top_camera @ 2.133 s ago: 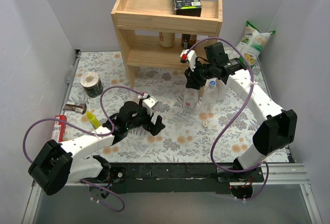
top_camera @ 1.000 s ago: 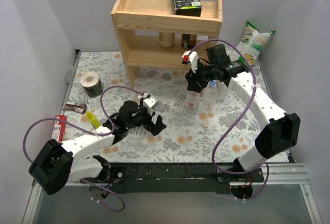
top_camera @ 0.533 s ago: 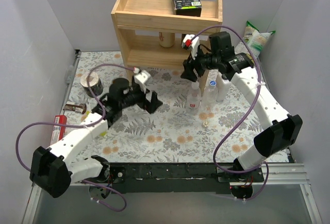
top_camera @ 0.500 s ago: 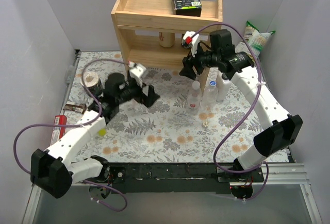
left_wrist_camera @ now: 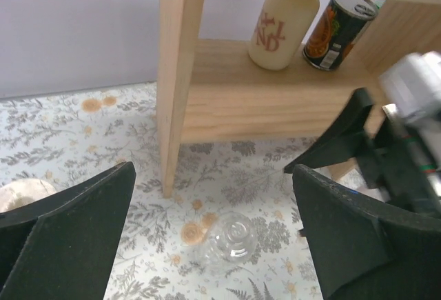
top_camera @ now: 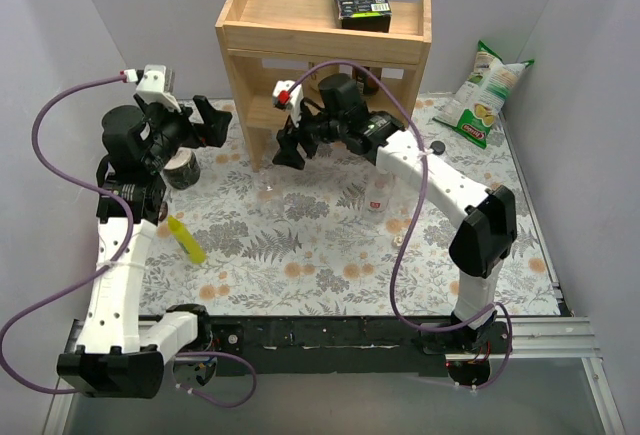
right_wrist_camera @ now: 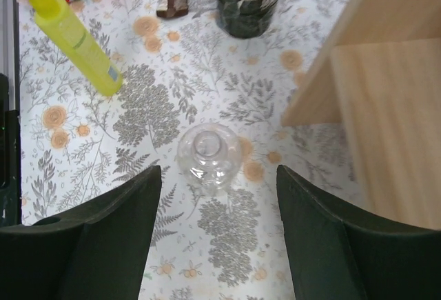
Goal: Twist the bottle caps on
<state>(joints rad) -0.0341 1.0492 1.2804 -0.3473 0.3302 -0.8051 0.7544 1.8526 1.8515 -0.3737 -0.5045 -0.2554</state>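
Right gripper [right_wrist_camera: 217, 176] is hovering, jaws released, over an uncapped bottle [right_wrist_camera: 209, 156] beside the shelf [top_camera: 320, 50]. Left gripper [left_wrist_camera: 213, 210] is gaping too. Gripping the bottle seems next.

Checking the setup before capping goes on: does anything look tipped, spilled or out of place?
The yellow bottle stands upright on the mat, left of centre. One clear bottle stands uncapped beside the wooden shelf's left leg. Nothing looks spilled or broken.

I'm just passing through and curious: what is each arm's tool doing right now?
Left tool: open, holding nothing.
Right tool: open, holding nothing, above a small clear plastic bottle.
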